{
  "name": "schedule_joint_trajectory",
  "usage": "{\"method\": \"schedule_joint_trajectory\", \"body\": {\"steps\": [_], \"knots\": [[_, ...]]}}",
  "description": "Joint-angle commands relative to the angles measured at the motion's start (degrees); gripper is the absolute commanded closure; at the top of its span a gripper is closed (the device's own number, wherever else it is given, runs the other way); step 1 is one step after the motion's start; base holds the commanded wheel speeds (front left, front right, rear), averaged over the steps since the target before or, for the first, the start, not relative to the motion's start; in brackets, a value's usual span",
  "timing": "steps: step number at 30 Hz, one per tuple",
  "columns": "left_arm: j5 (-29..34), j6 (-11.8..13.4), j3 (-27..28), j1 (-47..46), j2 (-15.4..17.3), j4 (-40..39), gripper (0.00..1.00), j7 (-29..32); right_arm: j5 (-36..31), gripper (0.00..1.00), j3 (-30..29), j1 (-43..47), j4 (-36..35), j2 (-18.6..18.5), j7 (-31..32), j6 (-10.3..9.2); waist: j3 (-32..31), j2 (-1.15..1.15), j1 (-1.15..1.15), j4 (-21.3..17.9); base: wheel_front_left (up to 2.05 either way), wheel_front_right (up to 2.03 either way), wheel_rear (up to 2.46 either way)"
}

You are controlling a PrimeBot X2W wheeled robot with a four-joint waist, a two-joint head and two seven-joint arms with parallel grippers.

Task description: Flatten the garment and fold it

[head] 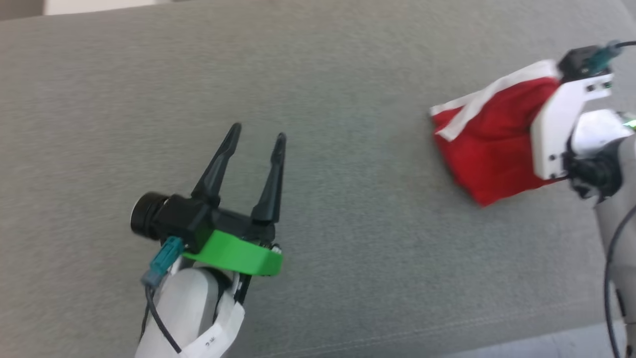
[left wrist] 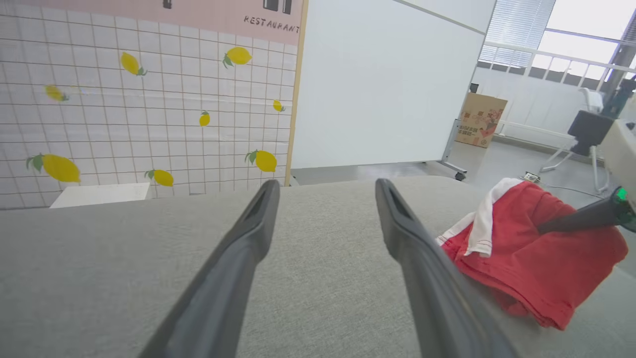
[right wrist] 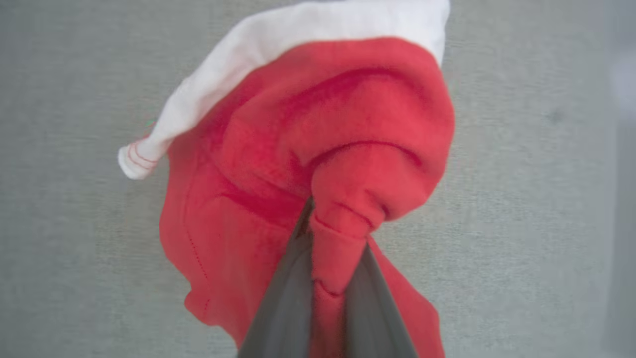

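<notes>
1. The left hand (head: 257, 135), with its two long dark fingers, hangs over the grey woven upholstered surface (head: 348, 74) at the near left. Its fingers are spread well apart, with nothing between them and nothing touching them.
2. The right hand (right wrist: 338, 233) is over at the far right. Its two fingers are pinched together on a gathered fold of the soft bright red sports shorts with white trim (head: 492, 144), and red cloth is squeezed into the narrow gap between them.
3. The shorts hang over the right end of the surface, well apart from the left hand. They are bunched into a heap, not spread flat. From the left wrist view their lower folds hang above the surface, while the upper cloth is drawn up towards the right hand's dark finger (left wrist: 576, 221).
4. The white band runs along the far-left edge of the heap, slanting from left towards far right.
5. A red corner of the heap points near. The heap is too crumpled for me to tell where the waistband or legs lie.
</notes>
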Motion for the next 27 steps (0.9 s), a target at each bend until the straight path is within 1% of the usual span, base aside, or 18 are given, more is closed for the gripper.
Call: {"method": "schedule_joint_trajectory", "body": {"steps": [1,4,8,14,19,20,21,22,27], "knots": [[0.5,-0.3,-0.7,-1.6,1.0,-0.4,0.0,-0.2,-2.0,1.0,-0.7,-1.4,0.6,-0.7,-1.8,-0.08,5.4,-0.01,0.0,-6.0,0.0,0.0,0.0],[0.5,-0.3,-2.3,-3.4,2.5,-1.1,0.0,-0.2,-6.0,1.0,-3.2,-2.8,2.5,-1.5,-6.1,-0.08,8.0,-0.01,0.0,-8.1,0.0,0.0,0.0],[0.4,-0.3,-3.7,-5.3,4.4,-1.6,0.0,-0.2,-10.8,1.0,-6.5,-4.7,5.6,-2.1,-12.1,-0.08,11.0,-0.01,0.0,-9.6,0.0,0.0,0.0],[0.4,-0.3,-4.7,-7.3,6.9,-1.5,0.0,-0.2,-17.3,1.0,-11.6,-7.5,10.5,-2.7,-20.9,-0.08,14.2,-0.01,0.0,-9.4,0.0,0.0,0.0],[0.2,-0.2,-4.1,-7.7,8.1,-1.7,0.0,-0.2,-21.1,1.0,-14.6,-9.6,14.2,-2.5,-27.6,-0.08,14.8,-0.01,0.0,-8.3,0.0,0.0,0.0],[0.1,-0.1,-4.0,-7.6,8.2,-1.8,0.0,-0.2,-21.9,0.96,-15.3,-9.8,14.7,-2.6,-28.7,-0.08,14.7,-0.01,0.0,-8.0,0.0,0.0,0.0],[0.0,0.0,-3.8,-7.5,8.2,-1.9,0.0,-0.2,-23.3,0.55,-15.3,-9.9,15.2,-2.8,-30.0,-0.08,14.5,-0.01,0.0,-7.7,0.0,0.0,0.0],[-0.1,0.0,-3.7,-7.4,8.1,-1.9,0.0,-0.2,-24.2,0.0,-15.6,-10.0,15.7,-3.0,-30.7,-0.08,14.2,-0.01,0.0,-7.4,0.0,0.0,0.0],[-1.0,0.3,-3.1,-6.7,6.7,-1.9,0.0,-0.2,-27.7,0.0,-17.6,-9.7,16.9,-4.7,-36.5,-0.08,11.2,-0.01,0.0,-5.2,0.0,0.0,0.0]]}}
